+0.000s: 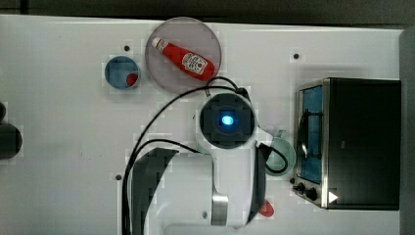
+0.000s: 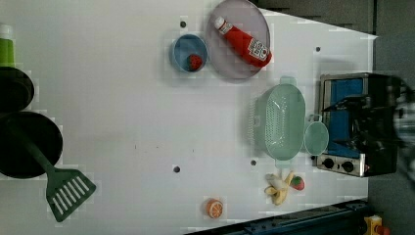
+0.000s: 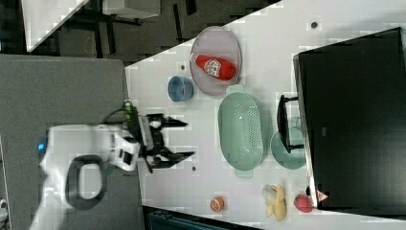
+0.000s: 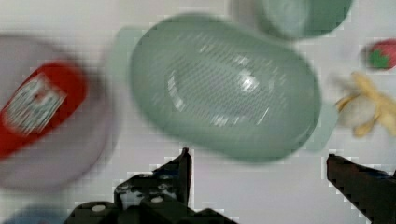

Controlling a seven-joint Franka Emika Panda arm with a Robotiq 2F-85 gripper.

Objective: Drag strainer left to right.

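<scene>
your gripper (image 3: pixel 178 139) hangs above the table w/ fingers spread wide, holding nothing. the strainer (image 3: pixel 241 131) lies off toward the right view's right of it, well apart, btwn the gripper and the toaster oven (image 3: pixel 352 120). its long axis runs up-down in the right view, crosswise to your reach. a small cup (image 3: pixel 287 151) sits just beside its far edge, a plate (image 3: pixel 201 76) w/ a ketchup bottle (image 3: pixel 214 66) near one end.

pale green strainer (image 2: pixel 285 121), red ketchup bottle (image 2: pixel 243 41)
</scene>
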